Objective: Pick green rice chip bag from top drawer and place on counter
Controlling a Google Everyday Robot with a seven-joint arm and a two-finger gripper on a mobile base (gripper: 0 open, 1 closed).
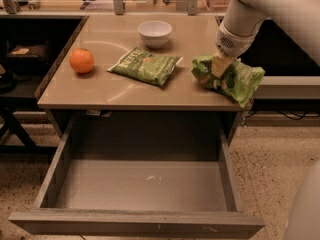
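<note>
I see the lime bag [241, 82] lying on the bench [115, 91] at its right front corner, one end poking just past the edge. The end effector [220, 65] sits down on the bag's top, touching it. From this angle I cannot tell whether it is gripping or has let go, since the white arm hides much of it. Left of the lime bag, apart from it, a darker flat bag [146, 66] lies mid-bench, with a white bowl [155, 33] behind it and an orange [81, 60] near the left edge. Below, the drawer [135, 223] stands pulled out.
</note>
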